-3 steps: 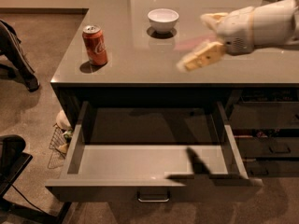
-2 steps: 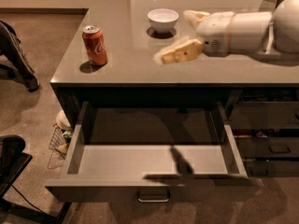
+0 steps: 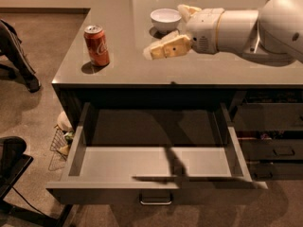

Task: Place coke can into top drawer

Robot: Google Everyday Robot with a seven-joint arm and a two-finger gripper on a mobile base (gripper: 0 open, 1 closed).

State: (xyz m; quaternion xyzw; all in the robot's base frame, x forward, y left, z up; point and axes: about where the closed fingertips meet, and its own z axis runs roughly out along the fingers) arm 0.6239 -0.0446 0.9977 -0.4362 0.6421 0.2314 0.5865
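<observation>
Coke can (image 3: 96, 45) is set upright on the surface (image 3: 123, 72), near the left edge. End effector (image 3: 165, 31) is positioned to the can's right, apart from it, fingers spread, nothing gripped, just beside the white bowl (image 3: 165, 17). Top drawer (image 3: 156, 163) is pulled open below.

Coke can (image 3: 96, 45) stands upright on the grey countertop (image 3: 123, 72), near the front-left corner. White bowl (image 3: 165, 19) sits further back, approx. mid-counter. Gripper (image 3: 165, 31) hangs over the counter by the bowl w/ tan fingers (image 3: 168, 46) spread wide, well apart from the can. White arm (image 3: 246, 25) reaches in from the right. Below, top drawer (image 3: 75, 150) is pulled out: grey inside, silver handle (image 3: 155, 201) at front centre.
</observation>
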